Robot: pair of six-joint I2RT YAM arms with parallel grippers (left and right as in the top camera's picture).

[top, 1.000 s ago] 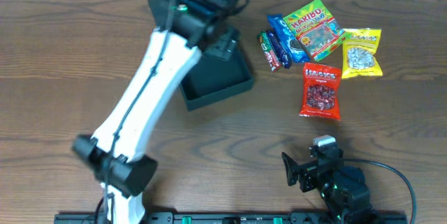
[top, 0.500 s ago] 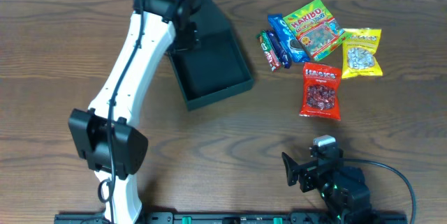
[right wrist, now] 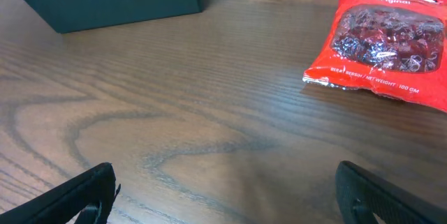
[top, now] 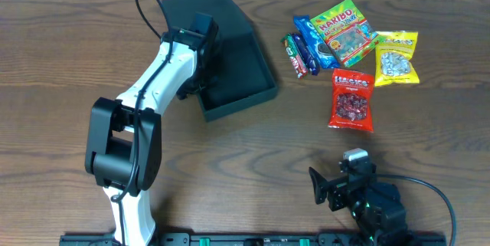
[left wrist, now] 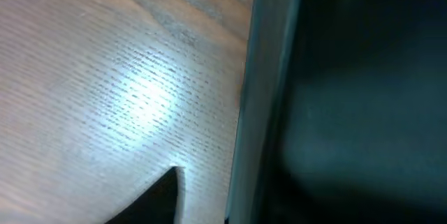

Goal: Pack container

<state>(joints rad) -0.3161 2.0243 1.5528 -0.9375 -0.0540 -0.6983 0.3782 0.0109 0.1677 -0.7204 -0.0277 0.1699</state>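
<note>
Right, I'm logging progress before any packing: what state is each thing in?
Box: open, lid folded back, empty.
Haribo bag: on the table, unpacked.
Yellow bag: on the table, unpacked.
Red bag: on the table, unpacked.
Blue pack: on the table, partly under the Haribo bag.
Dark pack: on the table, beside the blue pack.
Left gripper: at the box's left wall, jaws unclear.
Right gripper: jaws open, empty.

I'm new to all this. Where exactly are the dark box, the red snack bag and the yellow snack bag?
dark box (top: 239, 68): overhead view, on its bare inner floor.
red snack bag (top: 351, 100): overhead view, middle of its front.
yellow snack bag (top: 396, 59): overhead view, middle of its front.
</note>
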